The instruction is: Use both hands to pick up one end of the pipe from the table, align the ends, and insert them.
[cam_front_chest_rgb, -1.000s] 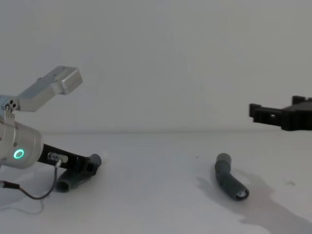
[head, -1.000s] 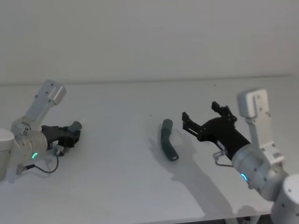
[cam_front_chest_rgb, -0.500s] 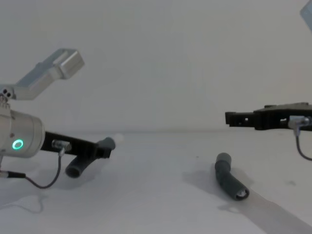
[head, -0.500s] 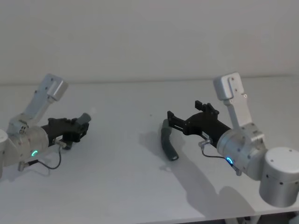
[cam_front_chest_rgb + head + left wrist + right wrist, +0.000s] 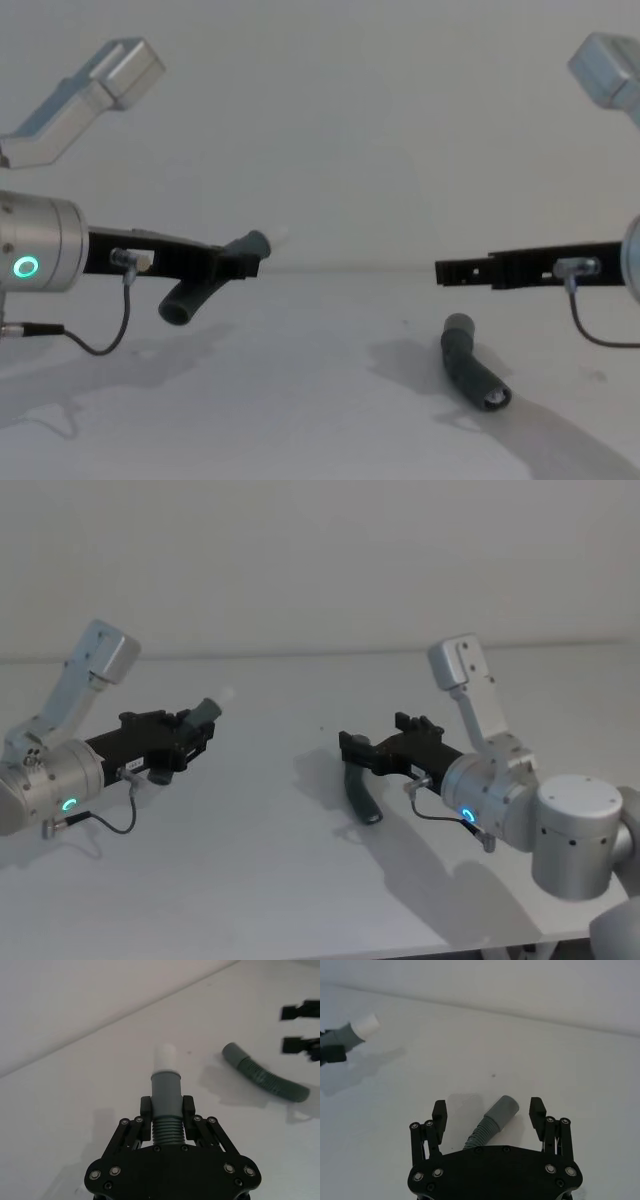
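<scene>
Head view: left gripper (image 5: 192,738) clamps the white-tipped pipe piece (image 5: 205,712), held aloft left of the collared piece (image 5: 357,790). The right gripper (image 5: 372,734) gapes wide over it. White table (image 5: 250,860), pale wall (image 5: 320,560).

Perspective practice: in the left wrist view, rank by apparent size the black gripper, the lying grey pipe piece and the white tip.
Black left gripper, nearest the camera
Dark grey bent pipe piece on the table
White plug tip
</scene>
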